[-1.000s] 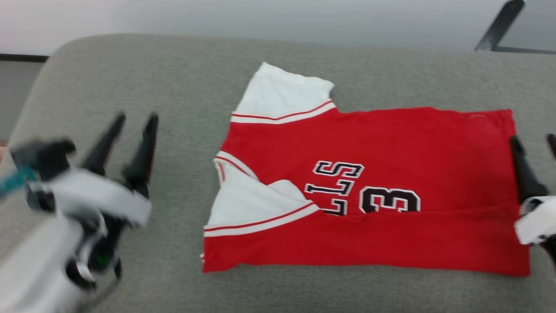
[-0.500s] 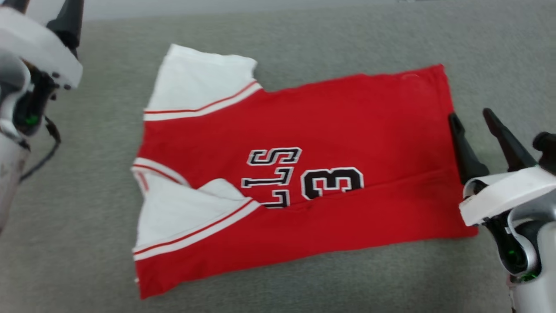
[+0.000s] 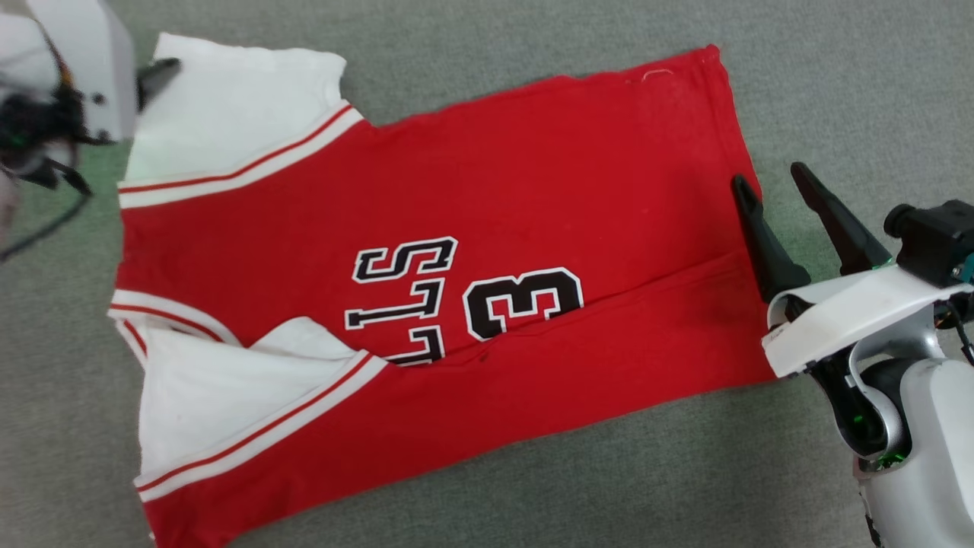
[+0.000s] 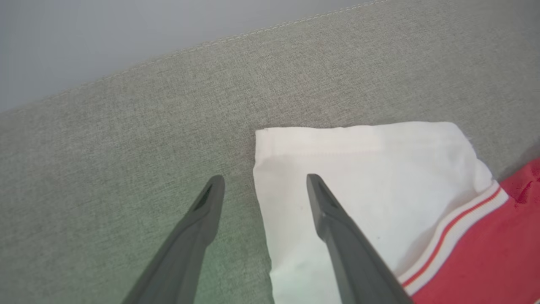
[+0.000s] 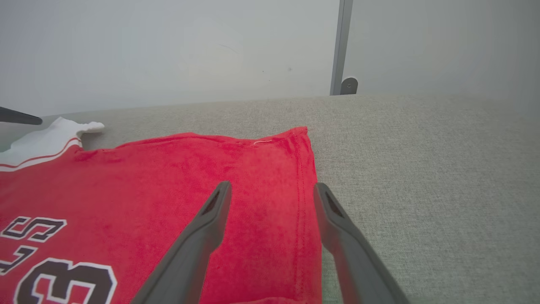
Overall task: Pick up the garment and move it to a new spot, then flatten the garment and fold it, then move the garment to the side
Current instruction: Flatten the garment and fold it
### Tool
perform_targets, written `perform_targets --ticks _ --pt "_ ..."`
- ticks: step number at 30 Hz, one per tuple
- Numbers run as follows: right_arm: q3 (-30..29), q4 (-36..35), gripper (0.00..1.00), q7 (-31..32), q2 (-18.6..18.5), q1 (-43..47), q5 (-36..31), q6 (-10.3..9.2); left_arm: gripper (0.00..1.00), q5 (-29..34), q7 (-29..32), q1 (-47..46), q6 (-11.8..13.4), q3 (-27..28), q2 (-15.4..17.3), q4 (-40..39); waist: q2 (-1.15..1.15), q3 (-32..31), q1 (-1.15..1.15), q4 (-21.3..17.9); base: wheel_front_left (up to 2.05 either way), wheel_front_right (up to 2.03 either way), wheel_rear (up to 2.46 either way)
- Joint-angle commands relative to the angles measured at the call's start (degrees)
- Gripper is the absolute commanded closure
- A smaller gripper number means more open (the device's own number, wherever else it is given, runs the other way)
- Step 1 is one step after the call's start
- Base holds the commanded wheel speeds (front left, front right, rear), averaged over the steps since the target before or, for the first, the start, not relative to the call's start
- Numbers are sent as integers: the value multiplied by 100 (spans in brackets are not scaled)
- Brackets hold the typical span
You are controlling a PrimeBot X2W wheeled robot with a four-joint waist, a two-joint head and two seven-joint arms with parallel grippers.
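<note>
Right wrist view: our right end effector (image 5: pixel 272 184) is spread wide, nothing pinched. It straddles the right hem of the garment (image 5: pixel 160 177), with its left finger over red cloth and its right finger over the grey cushion (image 5: pixel 422 169). We can't tell whether the tips touch down.

Left wrist view: our left end effector (image 4: pixel 263 176) is spread too, and empty. It straddles the outer edge of the far white sleeve (image 4: pixel 363 169), one finger over the sleeve and the other over bare cushion. Contact is again unclear.

Head view: the garment lies flat on the cushion between the two end effectors, neck end left, hem right. The far sleeve sticks out at the far left corner. The near sleeve (image 3: pixel 228 396) is tucked in over the body. The near long edge is folded up over the front, and the fold line cuts across the lower part of the black-and-white print (image 3: pixel 472 297), a "3" plus letters lying sideways.

Past the cushion's far edge we see a metal post (image 5: pixel 339 46) against a pale wall (image 5: pixel 168 50).
</note>
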Motion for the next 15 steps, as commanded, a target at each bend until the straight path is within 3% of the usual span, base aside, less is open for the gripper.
perform_targets --ticks 1,7,12,13,14,15 --pt "29 6 0 -12 -19 -69 32 -1 0 -78 81 -87 -10 -15 73 8 0 165 0 -139 0 0 0" --pt "186 89 0 -93 -33 -197 106 -1 0 -145 529 -362 -12 -314 187 125 0 320 0 -278 0 0 0" --pt "225 154 0 -123 -64 -230 166 -1 0 -479 727 -210 -15 -476 80 89 0 374 0 -310 0 0 0" --pt "219 168 0 -126 -81 -235 174 -1 17 -553 749 -182 -15 -502 68 53 0 380 0 -303 0 0 0" --pt "207 175 0 -123 -96 -248 185 -1 65 -630 785 -149 -16 -530 53 1 0 380 0 -292 0 0 0" --pt "203 173 0 -103 -115 -277 190 -1 89 -712 814 -127 -20 -539 48 -41 0 382 0 -278 0 0 0"
